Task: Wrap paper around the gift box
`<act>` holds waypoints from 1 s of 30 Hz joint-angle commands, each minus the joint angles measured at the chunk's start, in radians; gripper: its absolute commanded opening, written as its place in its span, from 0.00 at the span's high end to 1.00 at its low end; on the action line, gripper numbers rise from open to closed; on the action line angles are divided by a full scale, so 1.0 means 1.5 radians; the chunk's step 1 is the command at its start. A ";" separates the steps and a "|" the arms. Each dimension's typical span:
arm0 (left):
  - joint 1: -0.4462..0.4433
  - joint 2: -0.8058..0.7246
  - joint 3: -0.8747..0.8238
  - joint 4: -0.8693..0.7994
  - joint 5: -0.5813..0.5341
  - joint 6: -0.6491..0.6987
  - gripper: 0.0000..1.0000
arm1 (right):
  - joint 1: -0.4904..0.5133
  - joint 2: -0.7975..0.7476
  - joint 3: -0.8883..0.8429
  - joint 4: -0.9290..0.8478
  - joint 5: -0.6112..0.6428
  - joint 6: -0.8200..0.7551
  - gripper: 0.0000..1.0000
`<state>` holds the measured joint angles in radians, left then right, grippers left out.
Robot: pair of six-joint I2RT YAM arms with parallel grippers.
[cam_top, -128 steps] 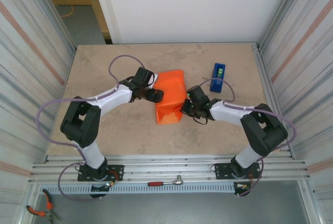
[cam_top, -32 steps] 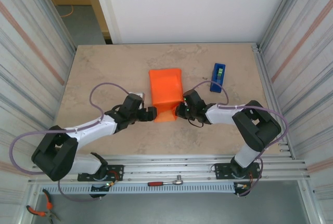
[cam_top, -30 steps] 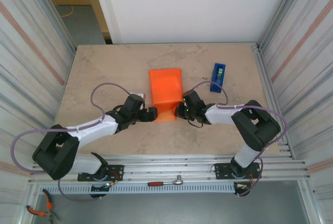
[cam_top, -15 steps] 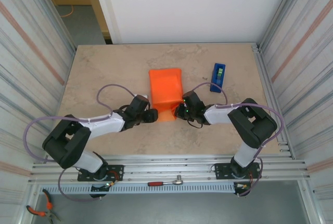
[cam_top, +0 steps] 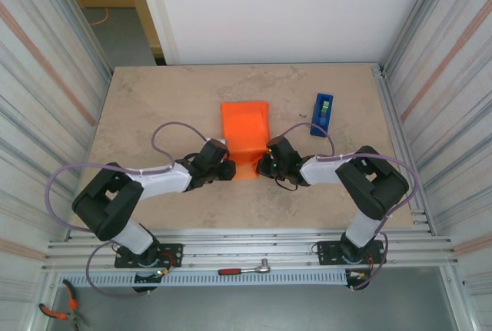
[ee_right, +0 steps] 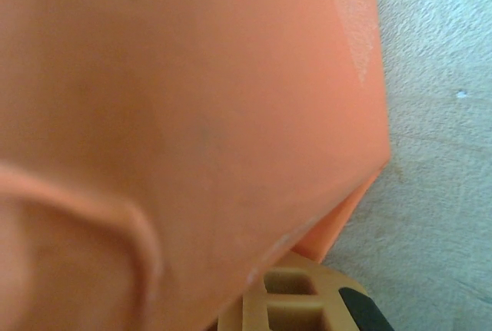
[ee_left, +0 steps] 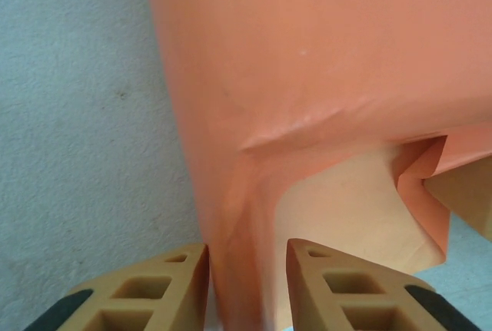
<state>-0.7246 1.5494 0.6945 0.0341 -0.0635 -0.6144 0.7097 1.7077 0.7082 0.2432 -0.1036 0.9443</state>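
Observation:
The orange paper (cam_top: pixel 244 133) lies folded over in the middle of the table, and the gift box is hidden under it. My left gripper (cam_top: pixel 228 168) is at the paper's near left corner. In the left wrist view its jaws (ee_left: pixel 246 269) stand narrowly open around a raised fold of paper (ee_left: pixel 238 269): the left finger touches it and a small gap is left at the right finger (ee_left: pixel 338 285). A pale surface (ee_left: pixel 346 200) shows inside the open end; I cannot tell if it is box or paper underside. My right gripper (cam_top: pixel 262 165) is shut on the paper's near right corner (ee_right: pixel 338 216).
A blue tape dispenser (cam_top: pixel 322 114) stands at the back right, apart from the paper. A ratchet tool (cam_top: pixel 246 270) lies on the rail in front of the arm bases, and pliers (cam_top: pixel 58 312) lie at the bottom left. Metal walls close both sides.
My left gripper has slid right up to the paper's near left corner, and its jaws have narrowed around a fold. The right gripper has stayed shut at the near right corner.

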 commanded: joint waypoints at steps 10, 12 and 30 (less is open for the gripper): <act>-0.026 0.044 0.068 -0.116 -0.078 -0.024 0.69 | 0.014 0.008 -0.014 -0.031 0.013 0.024 1.00; -0.026 0.049 0.076 -0.128 -0.082 -0.024 0.68 | 0.015 0.007 -0.015 -0.031 0.014 0.024 1.00; -0.002 -0.083 0.055 -0.200 -0.143 0.010 0.27 | 0.017 0.005 -0.012 -0.042 0.011 0.022 1.00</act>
<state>-0.7551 1.5047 0.8089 -0.2192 -0.2302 -0.6052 0.7200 1.7077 0.7082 0.2428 -0.0826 0.9619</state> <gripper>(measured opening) 0.729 0.061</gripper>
